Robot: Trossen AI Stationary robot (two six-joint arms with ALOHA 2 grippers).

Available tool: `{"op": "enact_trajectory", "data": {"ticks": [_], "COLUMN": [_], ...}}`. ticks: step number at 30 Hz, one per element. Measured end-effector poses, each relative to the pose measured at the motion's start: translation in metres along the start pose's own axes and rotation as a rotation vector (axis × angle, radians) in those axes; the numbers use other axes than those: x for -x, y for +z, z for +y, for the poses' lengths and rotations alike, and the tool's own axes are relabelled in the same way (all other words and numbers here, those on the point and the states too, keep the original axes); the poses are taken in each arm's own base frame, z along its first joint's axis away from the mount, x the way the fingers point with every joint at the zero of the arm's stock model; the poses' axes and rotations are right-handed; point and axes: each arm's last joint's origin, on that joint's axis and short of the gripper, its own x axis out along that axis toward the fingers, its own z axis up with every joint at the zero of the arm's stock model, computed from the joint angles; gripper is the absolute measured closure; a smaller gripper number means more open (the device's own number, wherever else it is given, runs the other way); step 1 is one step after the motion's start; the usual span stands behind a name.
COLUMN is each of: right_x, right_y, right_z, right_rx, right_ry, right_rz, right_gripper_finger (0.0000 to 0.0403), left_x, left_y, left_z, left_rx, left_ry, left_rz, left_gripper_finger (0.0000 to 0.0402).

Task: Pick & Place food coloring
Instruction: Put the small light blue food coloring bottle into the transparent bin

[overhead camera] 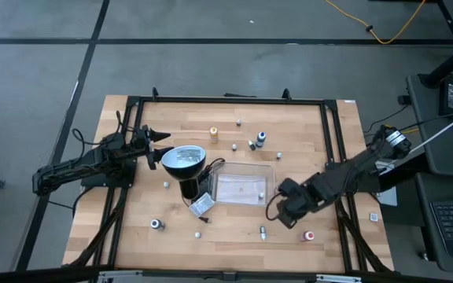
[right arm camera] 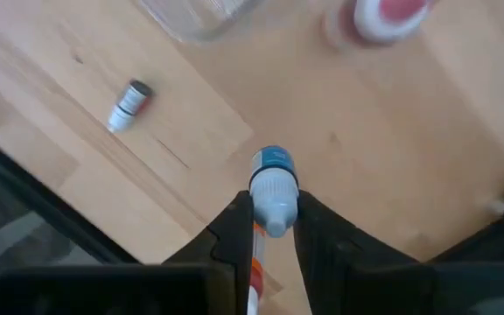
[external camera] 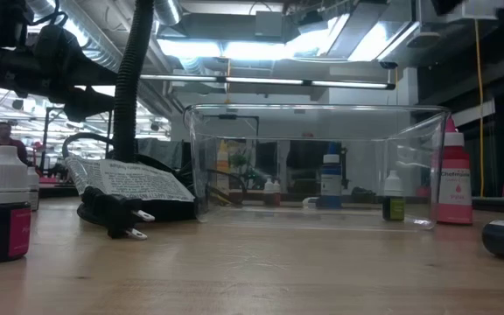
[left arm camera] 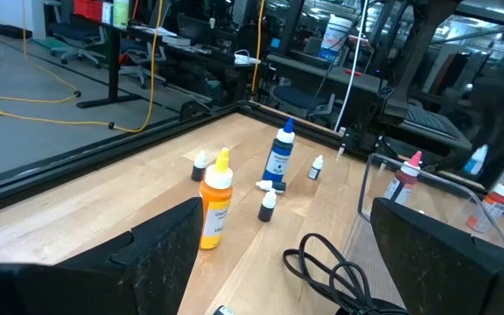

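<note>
Right gripper [right arm camera: 274, 229] is clamped on a small food coloring bottle [right arm camera: 273, 197], white tapered cap and a blue label, held above the wood. In the high view the right gripper [overhead camera: 284, 211] sits just off the right end of the clear tray [overhead camera: 244, 167]. Left gripper [overhead camera: 166, 146] waits with fingers spread wide, holding nothing, at the table's left side beside the lamp [overhead camera: 184, 159].

The tray is clear rigid plastic, rectangular, with thin see-through walls [external camera: 201, 157]; at least one tiny bottle [overhead camera: 259, 191] seems to lie inside, count unclear.

Other bottles are scattered loose. An orange one [left arm camera: 216, 206] stands upright with a yellow tip, a blue one [left arm camera: 279, 157] is upright near it, and small dark ones sit between them. A red-capped bottle [overhead camera: 309, 235] stands near the front right, and a small one [right arm camera: 129, 103] lies on its side. In the low view a dark bottle with a white cap [external camera: 4, 210] stands at left and a pink one [external camera: 452, 185] just beside the tray.

The lamp has a round silvery head, a black body, a black cord and plug [external camera: 116, 215], and a printed tag.

The table [overhead camera: 289, 130] is pale butcher-block wood in a black frame. The floor is grey concrete with a yellow cable. The room beyond is a workshop with ceiling strip lights.
</note>
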Motion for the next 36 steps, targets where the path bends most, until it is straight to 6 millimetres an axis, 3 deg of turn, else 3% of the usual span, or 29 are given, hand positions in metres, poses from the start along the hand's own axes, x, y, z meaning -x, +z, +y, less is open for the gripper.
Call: {"op": "enact_trajectory", "data": {"ticks": [5,15,24,36], "right_x": [0.021,0.025,0.000,-0.042], "right_y": [0.026,0.088,0.127,0.134], "right_z": [0.000,0.014,0.033,0.037], "right_rx": [0.062,0.197,0.309,0.411], "right_ry": [0.015,0.017,-0.008,-0.067], "right_rz": [-0.025,-0.057,-0.041,0.019], "right_gripper_finger": [0.0325,0.0330,0.0328,0.0327], "left_x": [0.000,0.000,0.000,0.000], "left_y": [0.000,0.000,0.000,0.000], "left_z": [0.000,0.000,0.000,0.000], "left_rx": [0.000,0.000,0.000,0.000], "left_ry": [0.000,0.000,0.000,0.000], "left_rz": [0.000,0.000,0.000,0.000], "left_gripper_finger": [0.0080,0.0080,0.0080,0.0080]}}
